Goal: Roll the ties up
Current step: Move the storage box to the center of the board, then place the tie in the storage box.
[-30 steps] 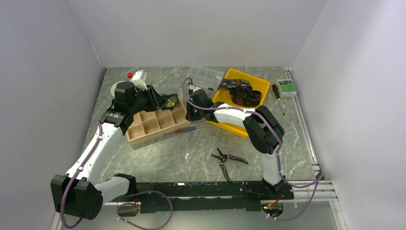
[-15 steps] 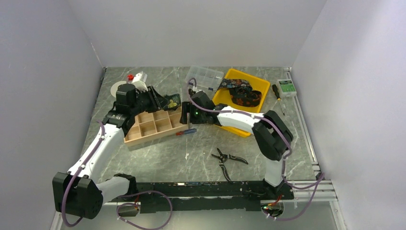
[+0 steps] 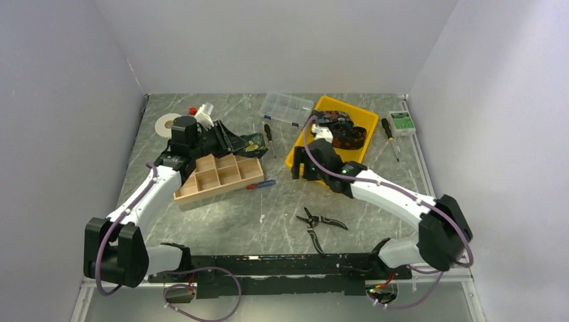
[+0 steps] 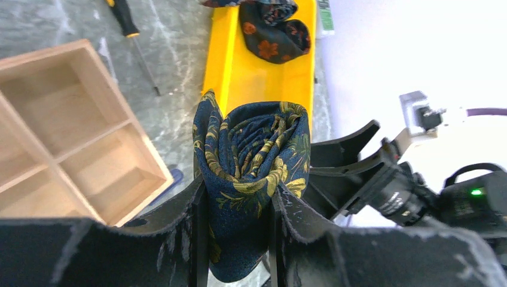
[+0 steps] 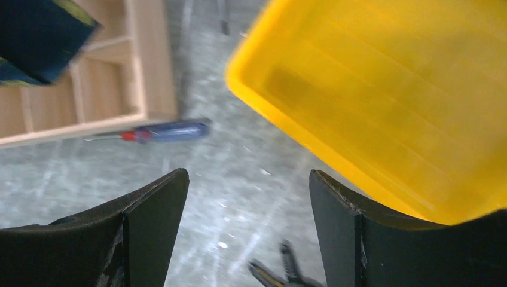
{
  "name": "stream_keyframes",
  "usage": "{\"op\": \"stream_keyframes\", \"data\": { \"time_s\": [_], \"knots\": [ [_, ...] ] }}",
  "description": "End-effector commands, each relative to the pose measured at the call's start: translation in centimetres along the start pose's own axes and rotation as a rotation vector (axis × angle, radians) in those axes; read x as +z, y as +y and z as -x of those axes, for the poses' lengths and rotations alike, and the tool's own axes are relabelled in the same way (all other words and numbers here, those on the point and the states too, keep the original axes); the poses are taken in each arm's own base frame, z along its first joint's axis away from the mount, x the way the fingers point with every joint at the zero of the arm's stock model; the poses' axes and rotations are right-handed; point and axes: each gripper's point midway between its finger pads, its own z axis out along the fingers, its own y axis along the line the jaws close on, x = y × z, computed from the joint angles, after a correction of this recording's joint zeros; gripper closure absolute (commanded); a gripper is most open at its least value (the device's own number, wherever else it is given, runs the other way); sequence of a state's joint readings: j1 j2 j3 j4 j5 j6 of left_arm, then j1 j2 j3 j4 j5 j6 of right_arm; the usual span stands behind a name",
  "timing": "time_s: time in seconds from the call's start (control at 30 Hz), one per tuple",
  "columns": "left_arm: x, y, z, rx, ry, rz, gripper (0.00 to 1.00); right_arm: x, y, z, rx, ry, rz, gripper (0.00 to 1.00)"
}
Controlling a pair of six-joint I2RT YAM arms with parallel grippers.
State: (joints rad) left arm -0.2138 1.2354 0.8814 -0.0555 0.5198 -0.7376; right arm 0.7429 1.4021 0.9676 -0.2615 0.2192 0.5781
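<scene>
A soft navy tie (image 4: 254, 149) with gold flowers, loosely folded and bunched, was clamped in the left gripper (image 4: 238, 200) beside the upper right corner of the wooden compartment tray (image 3: 218, 191). Since the earlier frame the right gripper (image 5: 246, 197) had been drawn back to the glossy yellow bin (image 5: 382, 89); its jaws were held wide apart, empty.

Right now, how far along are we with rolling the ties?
No tie looks neatly rolled yet: a loose bundle is clamped in the left gripper, held near the wooden organizer and not yet set down. Placing it is probably what is in hand. Left to do: the ties in the yellow bin look loosely bunched rather than coiled. The right gripper is open and empty beside the bin.
</scene>
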Motion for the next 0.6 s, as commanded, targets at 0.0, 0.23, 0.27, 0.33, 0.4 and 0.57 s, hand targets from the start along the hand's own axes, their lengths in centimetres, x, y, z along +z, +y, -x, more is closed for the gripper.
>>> {"op": "stream_keyframes", "data": {
  "time_s": [0.0, 0.23, 0.27, 0.33, 0.4, 0.57],
  "knots": [
    [0.7, -2.6, -0.3, -0.055, 0.028, -0.168, 0.97, -2.3, -3.9, -0.4, -0.002, -0.085, -0.084, 0.21],
    [2.1, -0.6, -0.5, -0.092, -0.027, -0.153, 0.97, -3.3, -4.2, -2.6, 0.035, -0.109, -0.001, 0.22],
    [2.3, -0.6, -0.4, -0.099, -0.030, -0.166, 0.97, -3.1, -4.2, -3.1, 0.039, -0.094, 0.006, 0.23],
    [2.8, -0.1, -0.8, -0.124, -0.029, -0.169, 0.97, -2.9, -4.2, -3.7, 0.050, -0.075, 0.011, 0.23],
    [3.0, 0.5, -1.2, -0.144, -0.030, -0.164, 0.97, -2.8, -4.3, -4.4, 0.055, -0.062, 0.017, 0.23],
    [3.4, 2.5, -2.4, -0.156, -0.015, -0.100, 0.97, -2.8, -4.4, -4.6, 0.052, -0.060, 0.021, 0.23]
  ]
}}
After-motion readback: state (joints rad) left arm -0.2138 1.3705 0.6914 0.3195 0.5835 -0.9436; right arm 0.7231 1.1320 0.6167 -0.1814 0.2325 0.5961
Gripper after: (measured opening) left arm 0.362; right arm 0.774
